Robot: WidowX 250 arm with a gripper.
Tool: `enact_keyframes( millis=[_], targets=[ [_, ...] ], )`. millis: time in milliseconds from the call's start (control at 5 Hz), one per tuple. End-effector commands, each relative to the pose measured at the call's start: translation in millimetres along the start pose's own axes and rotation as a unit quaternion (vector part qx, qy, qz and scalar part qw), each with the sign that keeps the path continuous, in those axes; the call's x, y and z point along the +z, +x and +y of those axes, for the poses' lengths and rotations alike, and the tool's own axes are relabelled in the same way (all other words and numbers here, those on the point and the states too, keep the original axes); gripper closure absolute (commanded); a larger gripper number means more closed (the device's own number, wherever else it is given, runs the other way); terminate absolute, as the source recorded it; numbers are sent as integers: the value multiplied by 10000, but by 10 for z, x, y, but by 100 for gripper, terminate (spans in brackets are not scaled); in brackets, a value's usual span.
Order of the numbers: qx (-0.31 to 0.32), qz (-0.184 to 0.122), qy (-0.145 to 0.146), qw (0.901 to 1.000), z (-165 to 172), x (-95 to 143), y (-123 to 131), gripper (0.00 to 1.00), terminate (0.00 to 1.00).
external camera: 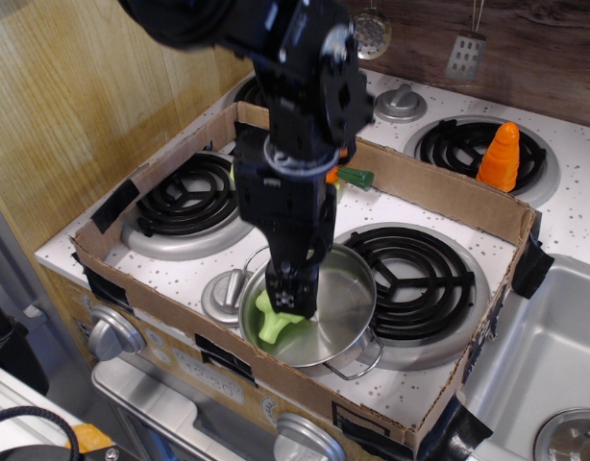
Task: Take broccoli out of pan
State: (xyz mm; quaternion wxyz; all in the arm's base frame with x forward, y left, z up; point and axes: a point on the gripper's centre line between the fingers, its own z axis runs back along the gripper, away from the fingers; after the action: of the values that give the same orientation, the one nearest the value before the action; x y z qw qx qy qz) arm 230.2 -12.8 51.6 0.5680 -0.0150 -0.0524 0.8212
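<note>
The shiny steel pan point(345, 309) with two wire loop handles stands at the front of the stove, inside a low cardboard frame. The light-green broccoli point(274, 327) lies in the pan's left part; its stalk and part of its head show below the gripper. My black gripper point(287, 302) has reached down into the pan, and its fingertips point(293, 290) are at the broccoli's head and cover most of it. The gap between the fingers is hidden, so I cannot tell if they are closed on the broccoli.
A cardboard wall point(439, 188) rings the stove's front burners. Black coil burners lie left point(187, 195) and right point(415, 272) of the pan. A yellow-green plate point(237, 174) and a green-tipped toy point(356, 177) sit behind the arm. An orange carrot point(500, 157) stands at back right, a sink point(554, 355) at right.
</note>
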Motion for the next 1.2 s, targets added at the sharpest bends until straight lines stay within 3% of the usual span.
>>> enact_keyframes(
  millis=[0,1000],
  targets=[
    [190,-19,-205,9996,-18,-108,-18,0,0],
    [-2,-169,-738,9971,-38,-404,188,0,0]
  ],
)
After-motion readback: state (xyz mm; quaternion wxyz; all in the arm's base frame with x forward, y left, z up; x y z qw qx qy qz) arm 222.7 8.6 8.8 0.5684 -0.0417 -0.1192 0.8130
